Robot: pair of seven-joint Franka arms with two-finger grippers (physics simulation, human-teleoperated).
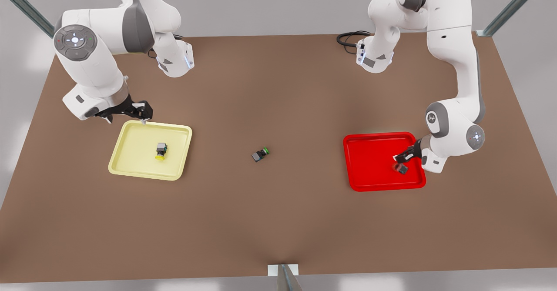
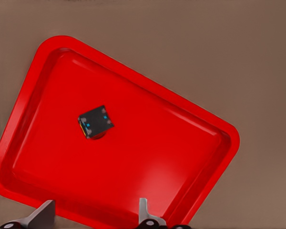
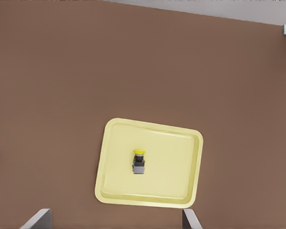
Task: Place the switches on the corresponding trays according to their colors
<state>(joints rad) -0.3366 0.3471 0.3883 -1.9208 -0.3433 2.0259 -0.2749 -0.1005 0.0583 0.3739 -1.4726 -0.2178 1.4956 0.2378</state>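
Yellow switch [image 1: 161,150] lying inside the pale yellow tray [image 1: 130,128], at 9 o'clock on the tabletop [image 1: 278,221]. Red switch [image 1: 401,168] resting in the red tray [image 1: 370,160], at 3 o'clock, toward its 4 o'clock corner. Right gripper [image 1: 143,118] open and empty, at 11 o'clock of the yellow tray rim. Left gripper [image 1: 400,157] also spread, holding nothing, just at 12 o'clock of the red switch. Green switch [image 1: 260,154] in the middle. Probably light, rigid, easy to tip: better to pinch the blocky dark body, not the round cap.
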